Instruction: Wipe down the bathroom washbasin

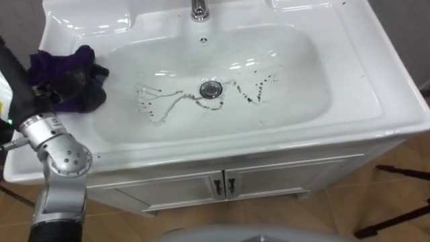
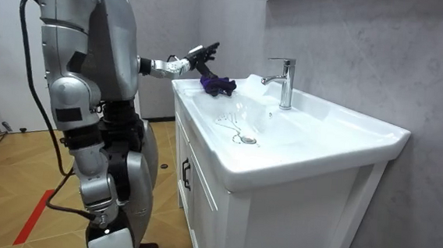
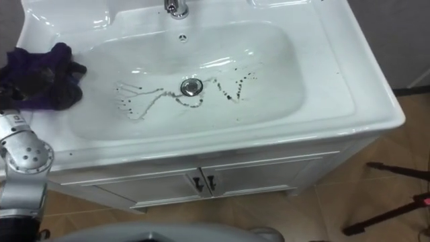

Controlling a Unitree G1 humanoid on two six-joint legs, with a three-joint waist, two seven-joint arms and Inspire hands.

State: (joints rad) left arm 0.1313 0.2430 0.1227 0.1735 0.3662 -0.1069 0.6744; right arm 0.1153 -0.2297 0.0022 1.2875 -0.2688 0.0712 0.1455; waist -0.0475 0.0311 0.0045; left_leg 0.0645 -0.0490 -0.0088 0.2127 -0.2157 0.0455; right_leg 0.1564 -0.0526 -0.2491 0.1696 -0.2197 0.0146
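Note:
The white basin [image 1: 302, 74] has dark scribbled stains [image 1: 161, 102] across its bottom, on both sides of the metal drain [image 1: 210, 89]. A crumpled purple cloth [image 1: 80, 64] lies on the rim's left side, also in the room view [image 2: 218, 85]. My left arm comes in from the lower left. My left hand [image 1: 67, 86] hovers over the near part of the cloth. In the room view this hand [image 2: 201, 56] is a little above the cloth with its fingers straight and spread, holding nothing.
A chrome faucet [image 2: 285, 81] stands at the back of the basin, its base at the top edge [image 1: 199, 9]. Below the rim are white cabinet doors with dark handles [image 1: 224, 186]. I stand close against the vanity's front. Black tripod legs [image 1: 403, 175] lie on the wooden floor at right.

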